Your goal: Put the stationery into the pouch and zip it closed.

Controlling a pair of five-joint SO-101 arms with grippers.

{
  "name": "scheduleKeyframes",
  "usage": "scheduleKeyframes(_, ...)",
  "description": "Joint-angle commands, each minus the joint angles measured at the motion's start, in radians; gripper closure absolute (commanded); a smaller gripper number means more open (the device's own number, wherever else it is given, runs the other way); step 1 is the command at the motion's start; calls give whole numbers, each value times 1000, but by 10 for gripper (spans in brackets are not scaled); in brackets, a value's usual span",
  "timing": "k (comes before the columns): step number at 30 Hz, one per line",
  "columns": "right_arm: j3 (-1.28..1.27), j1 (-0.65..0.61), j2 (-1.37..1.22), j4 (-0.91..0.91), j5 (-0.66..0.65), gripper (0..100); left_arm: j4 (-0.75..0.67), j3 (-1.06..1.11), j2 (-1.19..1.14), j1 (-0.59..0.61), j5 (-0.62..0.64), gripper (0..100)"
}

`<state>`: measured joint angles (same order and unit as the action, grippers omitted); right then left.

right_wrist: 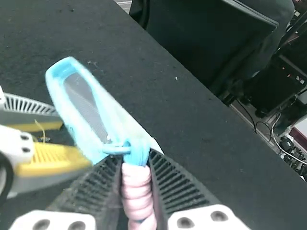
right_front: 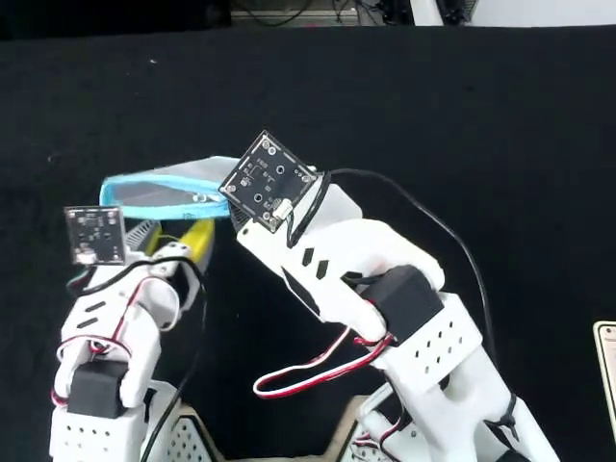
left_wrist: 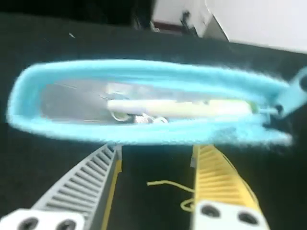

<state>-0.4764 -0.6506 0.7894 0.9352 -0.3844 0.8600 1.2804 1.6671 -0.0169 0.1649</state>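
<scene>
Left wrist view: left gripper (left_wrist: 156, 155) gapes beside pouch (left_wrist: 144, 67); my right gripper (right_wrist: 134, 160) clamps its end; brace it, then zip straight

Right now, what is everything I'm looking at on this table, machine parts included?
pouch: one, light blue, held above the table, mouth open
pen-like stick: one, whitish, inside the pouch, with something small beside it that is too blurred to name
pink coil: one, pink, at the pouch's zipper end
card: one, pale, at the table's edge
table: one, black
left end effector: one grey and one yellow finger, open, beside the pouch's long side
right end effector: dark ribbed fingers, shut on the pink coil
</scene>
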Motion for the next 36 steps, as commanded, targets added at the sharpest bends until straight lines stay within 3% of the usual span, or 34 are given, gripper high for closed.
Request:
scheduleKeyframes(1, 39, 8, -1, -35, 0, 987, -86, -19, 8, 71, 12, 764)
scheduleKeyframes(7, 42, 8, 5, -29, 0, 987, -238, 19, 6, 131, 12, 764)
scheduleKeyframes(12, 44, -55, 1, -35, 51, 987, -256, -38, -61, 77, 14, 765)
scheduleKeyframes(21, 59, -97, 5, -35, 63, 987, -226, -407, -551, 47, 106, 765)
scheduleKeyframes(29, 82, -58, -1, -35, 63, 987, 106, -599, -664, 47, 92, 765)
scheduleKeyframes(36, 79, -29, -1, -55, 61, 987, 265, -599, -663, 41, -51, 765)
